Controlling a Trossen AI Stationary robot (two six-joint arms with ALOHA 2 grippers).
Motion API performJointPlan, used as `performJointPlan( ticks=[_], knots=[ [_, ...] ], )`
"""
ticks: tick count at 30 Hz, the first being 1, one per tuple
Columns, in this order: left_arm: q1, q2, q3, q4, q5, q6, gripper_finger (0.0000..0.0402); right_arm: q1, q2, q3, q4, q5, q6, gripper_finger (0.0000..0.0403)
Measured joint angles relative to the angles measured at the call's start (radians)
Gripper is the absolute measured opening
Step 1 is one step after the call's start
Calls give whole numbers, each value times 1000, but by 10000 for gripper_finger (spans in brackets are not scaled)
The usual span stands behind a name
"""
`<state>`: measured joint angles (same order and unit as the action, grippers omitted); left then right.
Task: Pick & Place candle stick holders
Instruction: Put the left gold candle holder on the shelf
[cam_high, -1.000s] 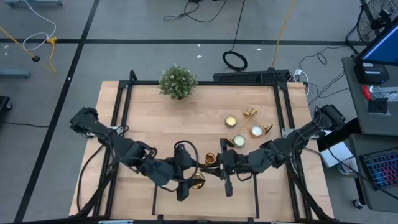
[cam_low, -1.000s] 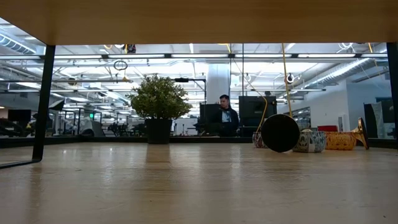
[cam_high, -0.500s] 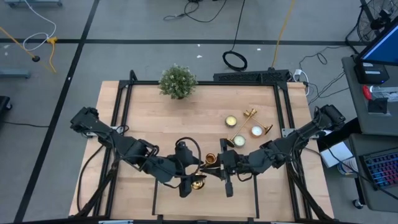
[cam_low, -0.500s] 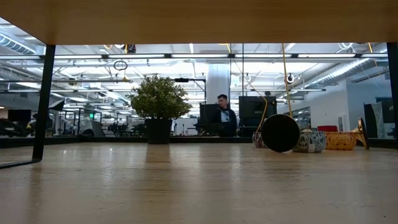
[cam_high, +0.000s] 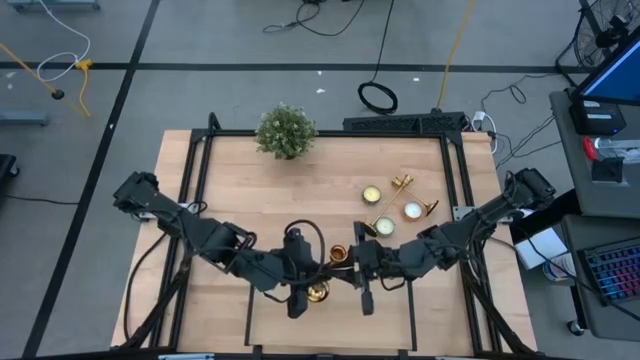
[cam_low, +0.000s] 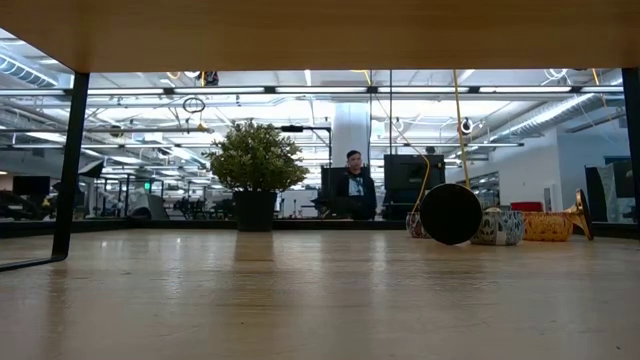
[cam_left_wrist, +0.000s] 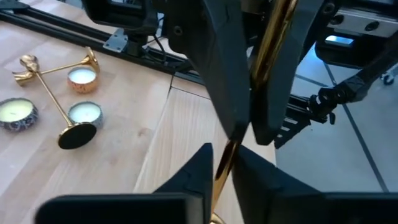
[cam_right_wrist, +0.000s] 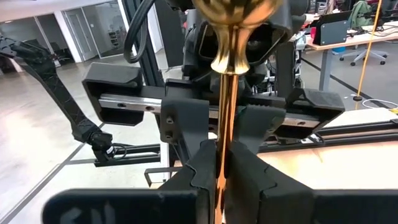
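Note:
One gold candle stick holder (cam_high: 328, 274) hangs in the air over the table's near middle, between my two grippers. My left gripper (cam_high: 303, 283) and my right gripper (cam_high: 356, 266) are both shut on its slim stem (cam_left_wrist: 272, 43). Its round end (cam_right_wrist: 235, 15) shows above my right fingers. Two more gold holders lie on their sides at the table's right: one (cam_high: 392, 198) with its dark round base (cam_left_wrist: 77, 135) toward the near side, the other (cam_high: 430, 207) crossing it. Neither gripper shows in the low view. My left gripper pinches the stem (cam_left_wrist: 225, 155) between its two fingers, toward the flared base end. The fingers come slanting down from the table's left and lie across the stem. The holder is clear of the table. My right gripper pinches the stem (cam_right_wrist: 224, 152) between its two fingers (cam_right_wrist: 208, 168). The fingers come level from the table's right and lie across the stem. The holder stands tilted in the hold, lifted clear.
Three small candles (cam_high: 372, 194) (cam_high: 411, 210) (cam_high: 384, 226) sit among the lying holders. A bushy potted plant (cam_high: 286, 131) stands at the far edge, left of centre. A black frame rail (cam_high: 200, 170) borders the table. A person (cam_low: 352, 190) sits in the room beyond.
My left gripper has shut on the holder's stem, edging slightly toward my right gripper. The holder has stayed lifted in the same place.

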<state>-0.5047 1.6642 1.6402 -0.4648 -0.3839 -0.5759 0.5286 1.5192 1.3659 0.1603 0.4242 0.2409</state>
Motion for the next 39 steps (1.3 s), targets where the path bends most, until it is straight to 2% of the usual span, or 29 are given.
performJointPlan(
  ticks=[4,8,12,17,24,27,32,36,39],
  knots=[
    [-1,1,0,3,25,9,16,0,0,0,0,-1,8,28],
    [-2,1,0,20,24,-22,19,0,0,0,1,-2,3,36],
    [-20,-5,-1,23,-16,-58,20,0,-1,0,2,-1,-3,63],
    [-69,-12,-1,1,-156,-123,16,2,-1,0,11,-3,1,114],
    [-206,-25,-1,-113,-463,-307,16,17,-39,1,10,-5,7,168],
    [-272,-28,-1,-158,-582,-427,16,29,-66,0,5,-5,6,175],
    [-364,-17,-1,-192,-726,-596,16,61,-121,1,-26,-6,-14,175],
    [-409,9,-1,-137,-818,-638,16,92,-163,1,-70,-10,-28,173],
    [-409,48,0,-46,-840,-641,16,111,-201,1,-117,-10,-44,172]
  ],
)
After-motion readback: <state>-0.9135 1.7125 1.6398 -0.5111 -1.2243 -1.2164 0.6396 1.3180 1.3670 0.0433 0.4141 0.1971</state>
